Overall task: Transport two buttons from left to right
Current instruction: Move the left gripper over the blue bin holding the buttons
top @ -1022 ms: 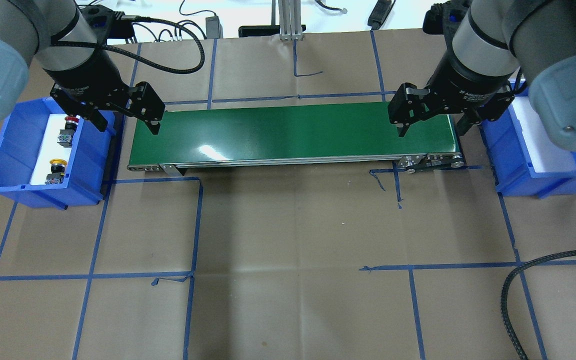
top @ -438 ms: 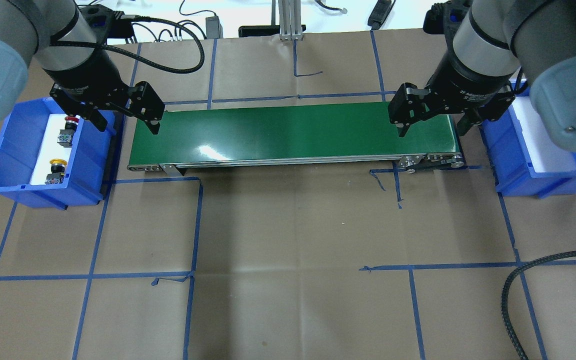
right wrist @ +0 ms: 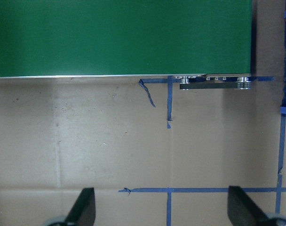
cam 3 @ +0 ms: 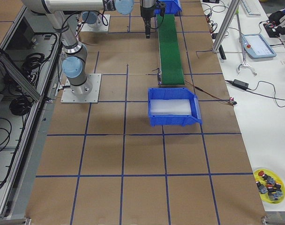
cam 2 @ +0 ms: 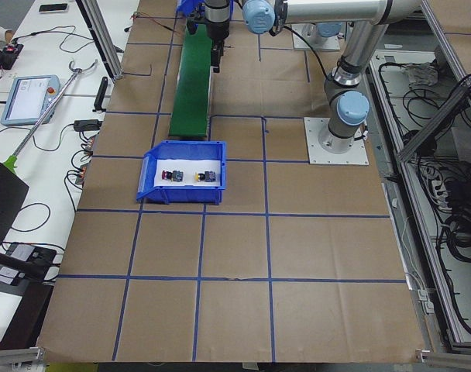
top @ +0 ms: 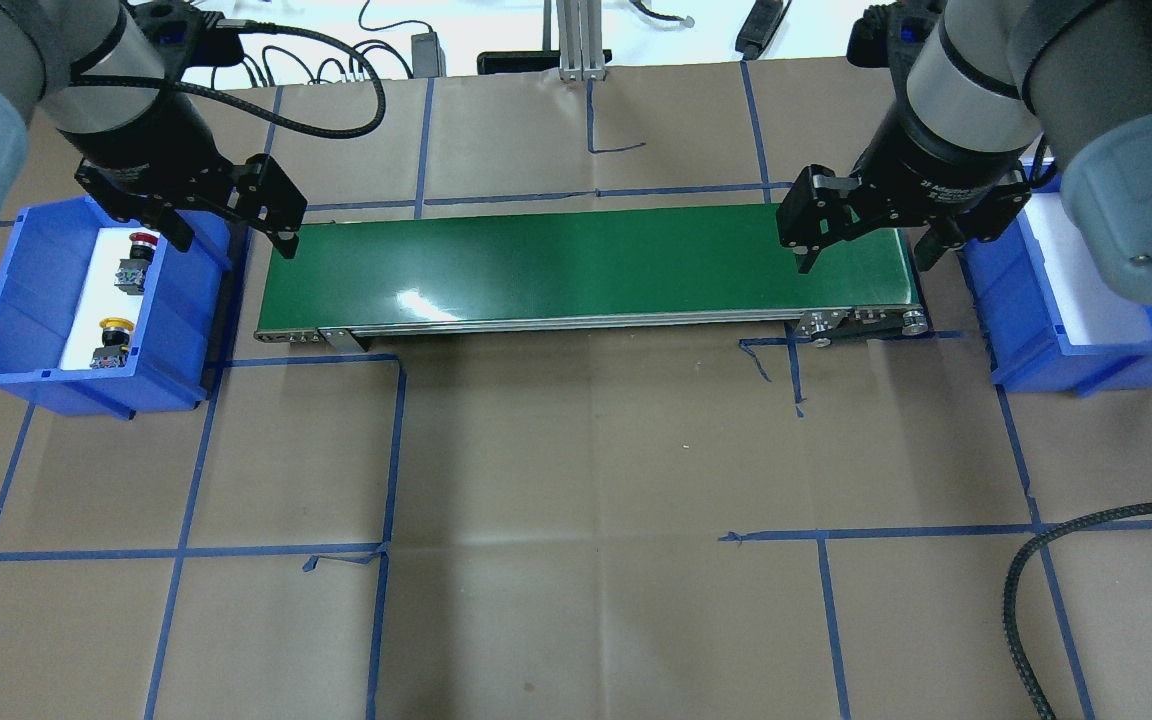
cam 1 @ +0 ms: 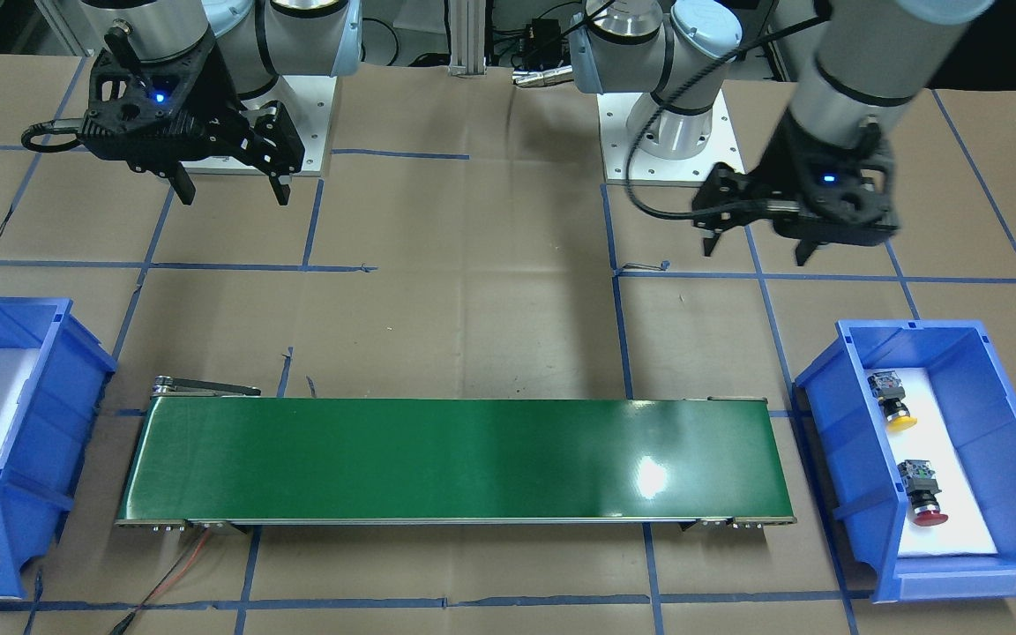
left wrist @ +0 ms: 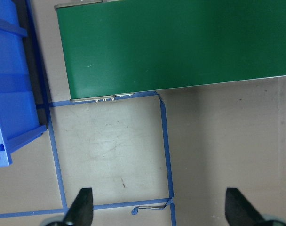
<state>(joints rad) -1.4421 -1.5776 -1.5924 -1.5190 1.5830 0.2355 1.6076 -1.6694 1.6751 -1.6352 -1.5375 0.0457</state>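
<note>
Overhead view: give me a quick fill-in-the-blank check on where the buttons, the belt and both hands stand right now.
1. The red button and the yellow button both lie in the blue bin on the robot's ____ side.
2. The green belt carries ____ buttons.
3. The left hand and the right hand are both ____ and hold nothing.
4. The other blue bin holds only a ____ liner.

Missing words: left; no; open; white.

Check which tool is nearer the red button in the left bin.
Left. The left tool hangs open near the belt's left end, close to the red button; the right tool is at the conveyor belt's opposite end.
</note>
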